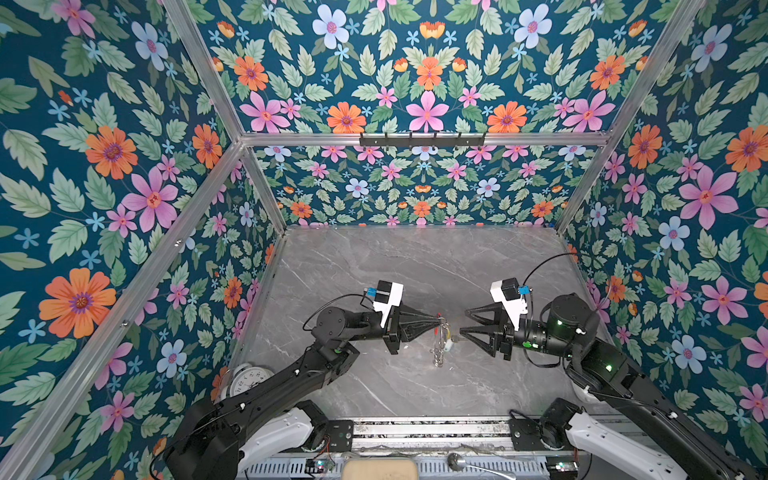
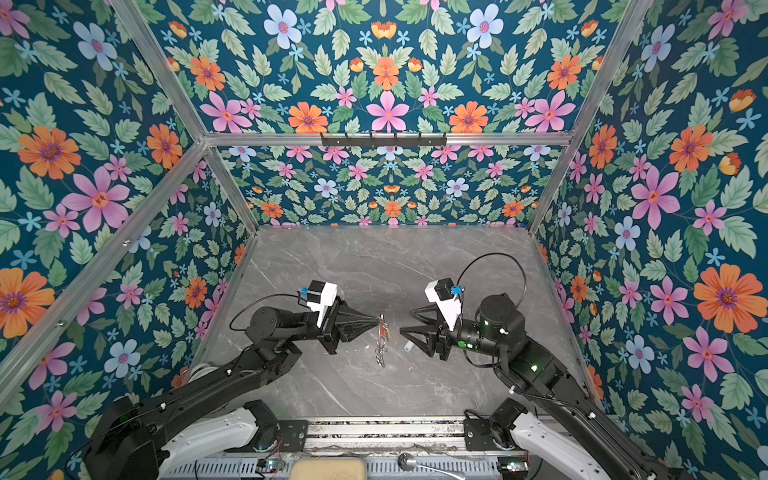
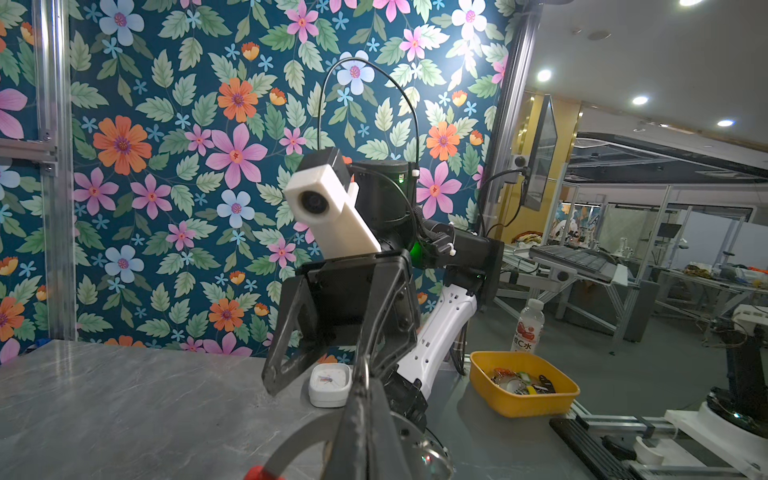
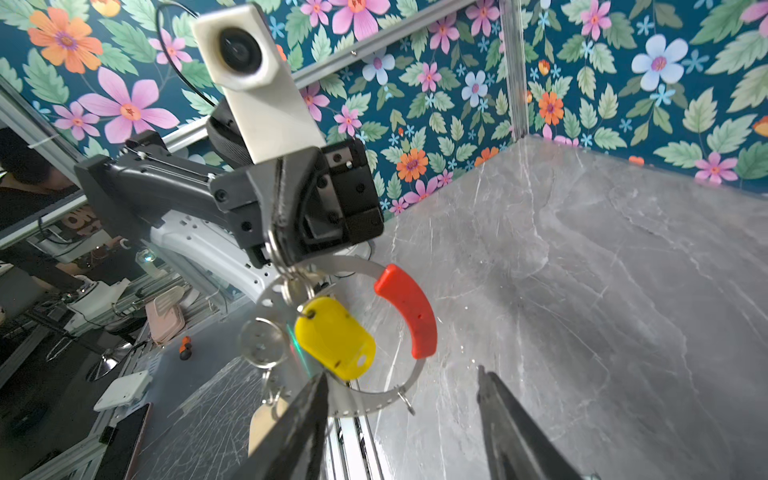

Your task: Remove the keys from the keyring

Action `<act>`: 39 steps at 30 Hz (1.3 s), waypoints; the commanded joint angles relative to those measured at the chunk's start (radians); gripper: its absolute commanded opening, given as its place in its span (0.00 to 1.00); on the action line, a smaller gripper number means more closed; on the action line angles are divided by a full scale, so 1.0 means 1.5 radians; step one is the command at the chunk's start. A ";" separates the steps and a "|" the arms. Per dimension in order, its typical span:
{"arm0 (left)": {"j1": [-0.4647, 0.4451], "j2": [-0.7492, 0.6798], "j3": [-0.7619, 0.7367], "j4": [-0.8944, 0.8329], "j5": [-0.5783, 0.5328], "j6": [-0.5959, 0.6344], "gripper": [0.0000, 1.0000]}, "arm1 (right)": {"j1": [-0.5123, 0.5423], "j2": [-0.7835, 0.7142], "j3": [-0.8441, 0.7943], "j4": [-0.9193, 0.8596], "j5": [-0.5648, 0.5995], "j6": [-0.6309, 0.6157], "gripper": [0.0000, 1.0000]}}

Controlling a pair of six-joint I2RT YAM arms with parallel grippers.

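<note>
Left claw (image 4: 277, 249) is pinching tight on the keyring (image 4: 409, 316) at its upper edge, so the band is hanging upright above the marble table (image 1: 415, 270). Yellow-tagged key (image 4: 334, 343) is dangling inside the band's curve. Right claw (image 1: 463, 321) is standing spread and empty, facing the ring from just beside it, not touching. Pale cylindrical tag (image 2: 408, 345) is showing near the right fingertips; can't tell whether it is attached or loose.

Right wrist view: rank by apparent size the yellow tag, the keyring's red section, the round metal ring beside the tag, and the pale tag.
1. yellow tag
2. red section, nearly as large
3. round metal ring
Unranked: pale tag, partly hidden by a jaw of the right gripper.
</note>
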 commanded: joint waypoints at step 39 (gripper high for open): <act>0.000 -0.002 0.002 -0.003 -0.013 0.001 0.00 | 0.054 0.090 -0.053 0.312 -0.082 0.131 0.13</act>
